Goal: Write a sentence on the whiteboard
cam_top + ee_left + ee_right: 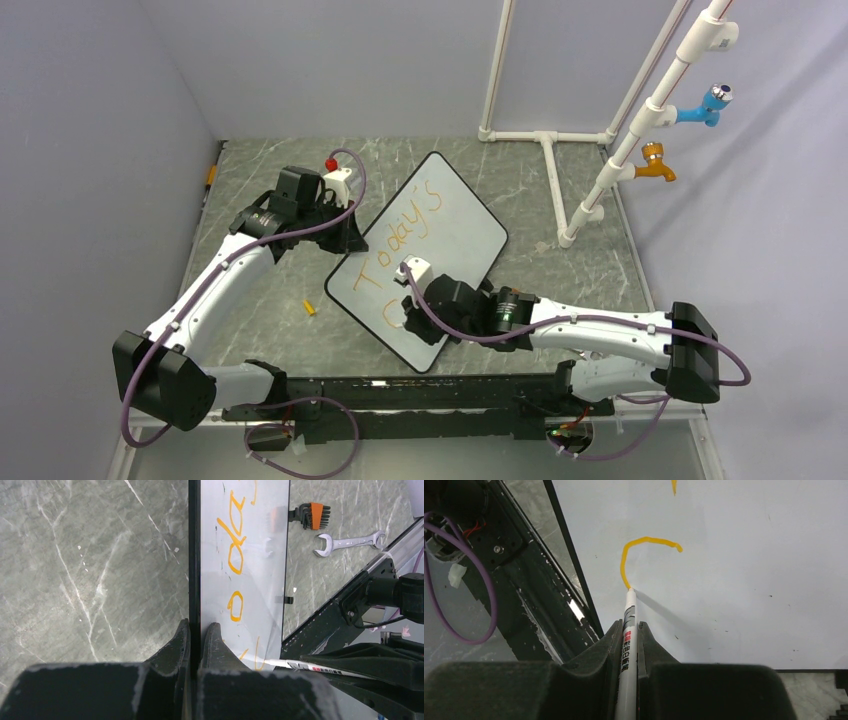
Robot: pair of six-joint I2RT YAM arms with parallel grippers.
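The whiteboard (pixel 460 230) lay slantwise on the grey veined table (pixel 250 300), between the two arms. The left gripper (pixel 196 630) was pressed together on the board's black rim at its left edge, one finger on each face, acting as a clamp. The right gripper (pixel 629 629) was pinching a white marker (pixel 627 650). The marker tip touched the board at the lower end of a fresh orange stroke (pixel 640 544) shaped like a hook.

The sentence (pixel 408 232): the first line, "Today's", read complete from overhead. The second line was only begun near the board's near corner and was partly hidden under the right wrist.

Judgement: the step in hand was forming the first letter of the second line.

Notes on doing it well:
- Contact should be light and even. The marker stood well out of the jaws, so hard pressure would likely tilt it in the grip.
- The curve should be closed in one smooth sweep, since a pause with the tip down would probably leave a blot.
- The stroke sat near the rim. The line should run parallel to "Today's" and away from that edge.
- The left clamp ought not to shift while the tip is down, as any slip of the board would kink the letter.
- The tip should lift clear between letters.
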